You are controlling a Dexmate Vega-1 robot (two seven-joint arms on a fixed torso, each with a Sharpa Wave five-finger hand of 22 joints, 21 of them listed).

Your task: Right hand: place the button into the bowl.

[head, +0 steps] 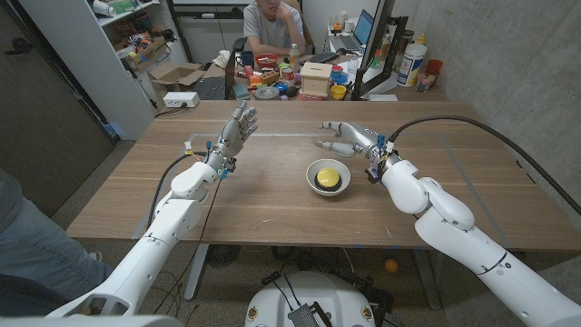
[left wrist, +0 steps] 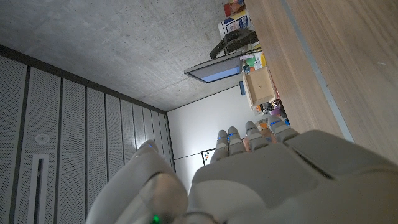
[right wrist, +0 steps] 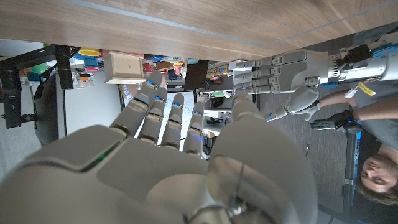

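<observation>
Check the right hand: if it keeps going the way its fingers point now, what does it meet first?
Judging by the head view, the right hand points across the table toward the left hand. Bare table lies between, so the left hand would likely come first. The bowl with the button sits nearer the robot, off that line.

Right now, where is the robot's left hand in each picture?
Head view: the left hand is raised over the table's left middle, fingers apart and pointing up.
Left wrist view: seen close from behind, its back toward the camera.
Right wrist view: it stands beyond the right hand, fingers spread.
Shared landmark: the wooden table.
</observation>
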